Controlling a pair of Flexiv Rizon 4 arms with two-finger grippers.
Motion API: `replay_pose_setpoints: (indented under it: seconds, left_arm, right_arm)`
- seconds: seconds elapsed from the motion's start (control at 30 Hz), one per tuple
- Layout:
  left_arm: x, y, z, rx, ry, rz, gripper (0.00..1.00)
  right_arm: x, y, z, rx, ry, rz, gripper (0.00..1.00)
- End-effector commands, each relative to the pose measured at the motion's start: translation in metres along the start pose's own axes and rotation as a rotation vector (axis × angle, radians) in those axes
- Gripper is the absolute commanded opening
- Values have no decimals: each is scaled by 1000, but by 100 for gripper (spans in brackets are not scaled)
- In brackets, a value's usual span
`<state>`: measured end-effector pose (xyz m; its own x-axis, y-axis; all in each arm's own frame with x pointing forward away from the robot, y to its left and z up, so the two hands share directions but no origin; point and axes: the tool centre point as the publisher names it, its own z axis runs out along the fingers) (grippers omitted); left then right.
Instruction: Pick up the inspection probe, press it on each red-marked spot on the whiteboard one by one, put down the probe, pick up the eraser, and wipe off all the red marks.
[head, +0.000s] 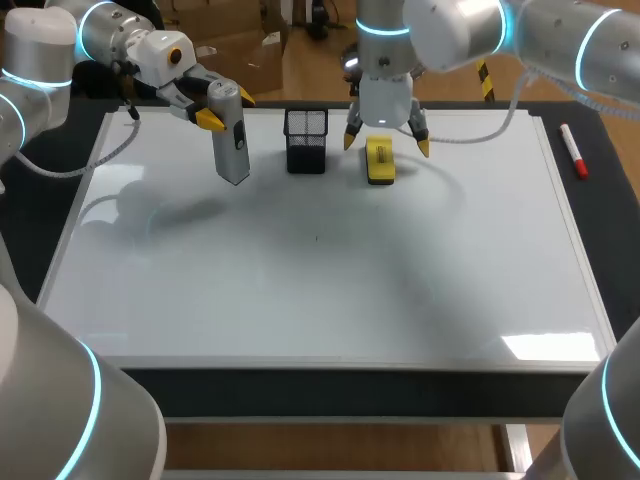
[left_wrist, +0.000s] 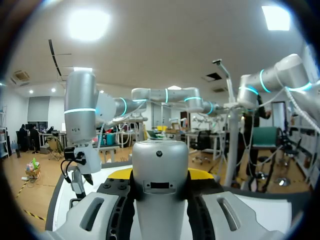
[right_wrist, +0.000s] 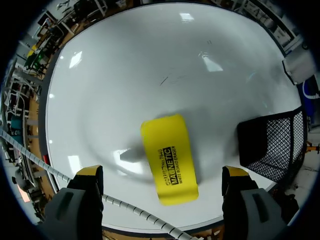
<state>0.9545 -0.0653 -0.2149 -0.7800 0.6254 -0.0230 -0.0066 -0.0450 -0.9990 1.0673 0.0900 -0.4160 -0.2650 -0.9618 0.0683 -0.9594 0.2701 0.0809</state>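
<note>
probe (head: 231, 140) is gripped in left claw (head: 228, 108), not yet set down; eraser (head: 379, 162) lies ungrasped beneath open right claw (head: 386, 144); no red marks are seen on whiteboard (head: 300, 290).

This looks like a robot lab with a test bench. Two robot arms with lit blue rings stand over a whiteboard (head: 300, 280) that lies flat on a dark table (head: 330, 392). The left arm (head: 40, 60) comes in at the whiteboard's far left corner and holds a grey probe (head: 232, 150) above it. The right arm (head: 560, 35) hangs over its far edge. Near that edge a black mesh cup (head: 306, 140) and a yellow eraser (head: 380, 160) are on the whiteboard, and a red marker (head: 573, 150) lies by its right edge
</note>
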Motion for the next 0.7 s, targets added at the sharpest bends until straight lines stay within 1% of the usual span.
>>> replay_pose_setpoints:
  seconds: [0.03, 0.23, 0.37, 0.43, 0.5, 0.53, 0.57, 0.63, 0.7]
  left_arm:
    - [-4, 0, -5, 3, 13, -2, 0]
    - [-4, 0, -5, 3, 13, -2, 0]
    - [-4, 0, -5, 3, 13, -2, 0]
    - [-4, 0, -5, 3, 13, -2, 0]
    - [-4, 0, -5, 3, 13, -2, 0]
    - [-4, 0, -5, 3, 13, -2, 0]
    - [-4, 0, -5, 3, 13, -2, 0]
    - [-4, 0, -5, 3, 13, -2, 0]
    - [-4, 0, -5, 3, 13, -2, 0]
  right_arm:
    - [23, 14, -20, 21, -51, 90, 100]
    - [52, 22, -42, 29, -207, 342, 100]
    - [71, 26, -58, 42, -353, 471, 100]
    - [81, 27, -67, 30, -398, 551, 100]
    - [87, 29, -75, 40, -435, 586, 100]
    - [91, 29, -79, 26, -440, 623, 100]
    - [96, 28, -84, 24, -478, 634, 100]
    - [104, 27, -92, 35, -506, 676, 100]
    - [110, 26, -99, 34, -566, 707, 100]
